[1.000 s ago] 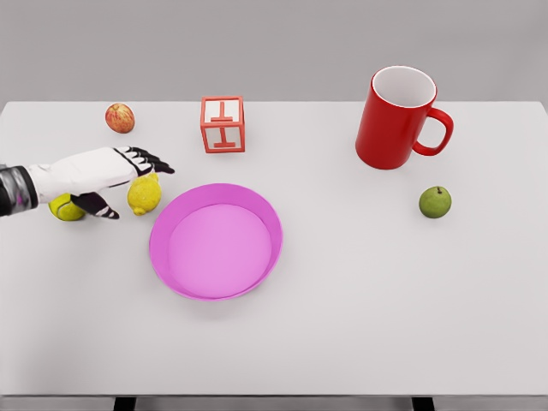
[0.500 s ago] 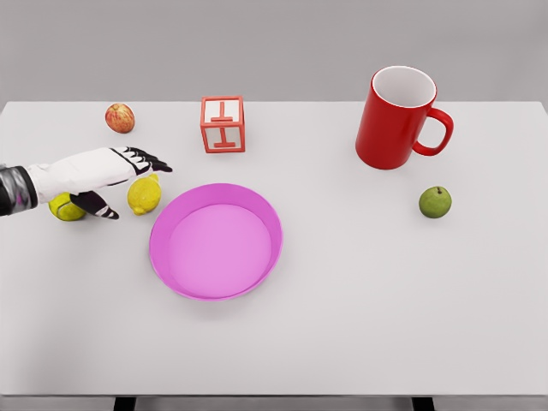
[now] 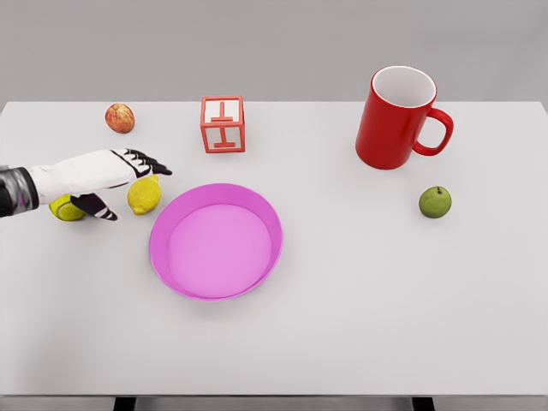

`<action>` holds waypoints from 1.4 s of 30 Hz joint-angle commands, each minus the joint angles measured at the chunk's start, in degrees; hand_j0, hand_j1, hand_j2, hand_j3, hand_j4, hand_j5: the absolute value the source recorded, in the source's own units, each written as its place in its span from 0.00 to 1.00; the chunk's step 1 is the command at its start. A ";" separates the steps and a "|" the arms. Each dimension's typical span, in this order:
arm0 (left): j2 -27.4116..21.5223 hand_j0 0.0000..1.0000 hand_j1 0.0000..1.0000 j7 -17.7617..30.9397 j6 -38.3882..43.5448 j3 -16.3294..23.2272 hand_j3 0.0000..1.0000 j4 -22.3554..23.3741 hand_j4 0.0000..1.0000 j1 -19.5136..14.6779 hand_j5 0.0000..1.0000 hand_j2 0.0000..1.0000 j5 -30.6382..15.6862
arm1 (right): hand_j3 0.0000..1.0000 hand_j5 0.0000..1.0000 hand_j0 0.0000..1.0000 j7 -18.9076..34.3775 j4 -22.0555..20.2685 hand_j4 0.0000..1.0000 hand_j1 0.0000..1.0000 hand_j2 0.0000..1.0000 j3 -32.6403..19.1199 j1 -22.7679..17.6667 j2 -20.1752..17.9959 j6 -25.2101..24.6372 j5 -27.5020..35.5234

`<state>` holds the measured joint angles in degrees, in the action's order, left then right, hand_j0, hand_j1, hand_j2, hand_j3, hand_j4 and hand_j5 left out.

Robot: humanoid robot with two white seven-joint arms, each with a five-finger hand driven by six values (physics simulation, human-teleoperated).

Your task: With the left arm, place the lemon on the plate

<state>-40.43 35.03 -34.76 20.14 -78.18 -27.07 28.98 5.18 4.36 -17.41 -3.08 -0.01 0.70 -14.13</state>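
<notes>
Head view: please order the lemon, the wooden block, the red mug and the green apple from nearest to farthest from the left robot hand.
From the left robot hand:
1. Lemon, just beneath its fingertips, at the table's left.
2. Wooden block, farther back, left of centre.
3. Red mug, far back on the right.
4. Green apple, farthest right, in front of the mug.

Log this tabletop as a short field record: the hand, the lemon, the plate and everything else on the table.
left hand: reaches in from the left edge, fingers spread over the lemon, not closed on it
lemon: on the table, just left of the plate
plate: pink, empty, centre-left
ball: yellow-green, partly hidden under the hand
apple: red, back left
block: red and white cube, behind the plate
mug: red, upright, handle to the right
green fruit: in front of the mug
right hand: not in view
</notes>
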 commanded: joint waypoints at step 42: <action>4.83 0.97 0.97 -0.03 -0.22 -0.02 0.97 2.68 0.97 -2.02 0.97 0.97 11.36 | 1.00 1.00 1.00 0.01 0.04 1.00 1.00 1.00 0.01 0.00 0.01 0.00 0.06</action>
<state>-35.67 35.03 -35.13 20.16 -75.88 -29.09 40.55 5.18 4.36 -17.41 -3.08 -0.01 0.70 -14.12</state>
